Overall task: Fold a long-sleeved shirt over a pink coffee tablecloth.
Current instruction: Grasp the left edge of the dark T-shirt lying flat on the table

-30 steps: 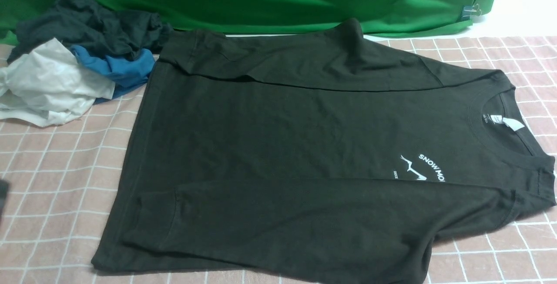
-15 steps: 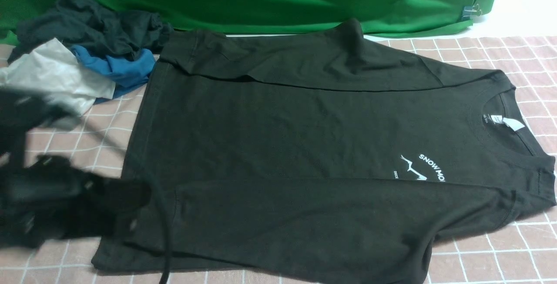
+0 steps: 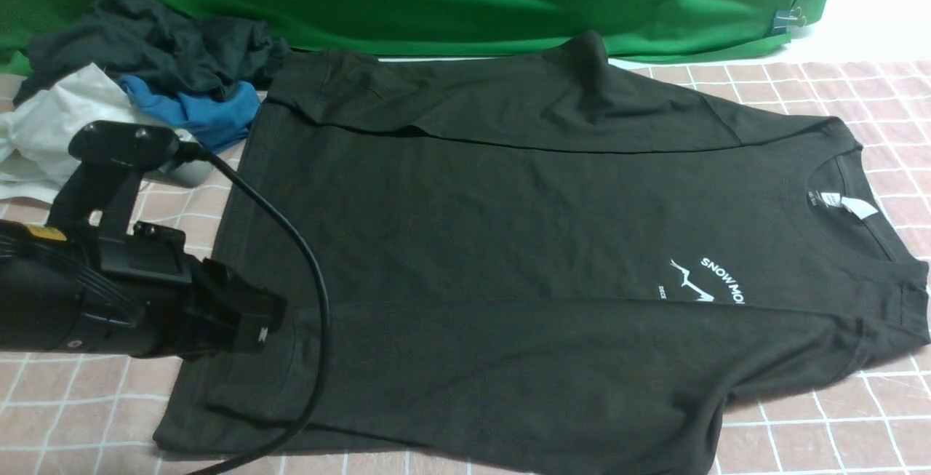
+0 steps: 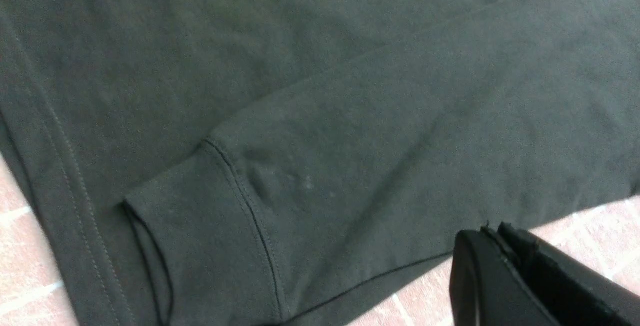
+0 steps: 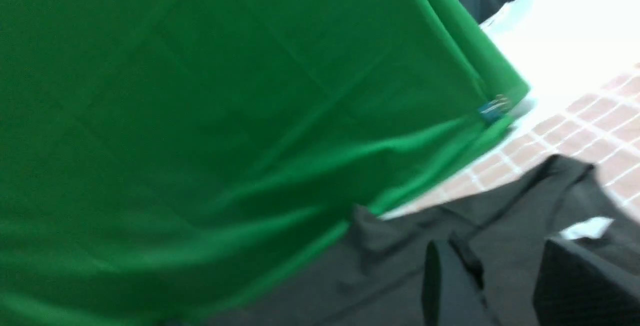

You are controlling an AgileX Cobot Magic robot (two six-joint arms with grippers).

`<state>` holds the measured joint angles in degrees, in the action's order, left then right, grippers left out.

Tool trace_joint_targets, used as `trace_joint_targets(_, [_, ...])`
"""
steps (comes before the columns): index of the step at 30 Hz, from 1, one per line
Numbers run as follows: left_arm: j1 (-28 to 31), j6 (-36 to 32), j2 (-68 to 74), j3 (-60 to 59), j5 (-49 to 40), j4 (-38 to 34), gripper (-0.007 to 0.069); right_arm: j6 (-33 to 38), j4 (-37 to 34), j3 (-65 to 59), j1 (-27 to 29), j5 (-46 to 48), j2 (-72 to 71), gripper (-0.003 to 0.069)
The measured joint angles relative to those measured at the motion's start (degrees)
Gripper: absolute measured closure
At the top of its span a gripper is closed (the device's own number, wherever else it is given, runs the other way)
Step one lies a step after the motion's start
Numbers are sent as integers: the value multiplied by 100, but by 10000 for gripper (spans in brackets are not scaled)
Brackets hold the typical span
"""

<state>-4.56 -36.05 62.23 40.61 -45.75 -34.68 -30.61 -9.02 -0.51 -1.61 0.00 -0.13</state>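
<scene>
The left gripper point(image 4: 492, 238) — jaws pressed together, empty — hovers by the sleeve cuff point(image 4: 200, 246) of the long-sleeved shirt point(image 3: 509, 206), spread flat beyond it on the pink coffee tablecloth point(image 3: 73, 402). The right gripper point(image 5: 495, 261), blurred, stands parted. The near sleeve half covers the chest print point(image 3: 709, 282).

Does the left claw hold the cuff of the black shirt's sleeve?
No, the left claw is shut on nothing, and the sleeve cuff lies flat on the long-sleeved shirt, apart from it.
</scene>
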Motion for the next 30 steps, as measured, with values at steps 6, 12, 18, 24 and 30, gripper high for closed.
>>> trace_joint_targets(6, [-140,-277,24,12,-315,-278,605,287,-67,877,-718,1214,468,422])
trace_joint_targets(12, [-643,-270,95,268,-537,-191,605,2189,-37,2755,-2017,3419,1972,422])
trace_joint_targets(18, [-297,296,672,544,-757,900,605,2955,72,3954,-3087,5081,3199,421])
trace_joint_targets(24, [598,-145,1600,584,-480,711,600,3061,127,4112,-3544,5354,3584,421])
trace_joint_targets(30, [824,-938,2349,676,298,630,485,3237,138,4118,-3561,5335,3623,421])
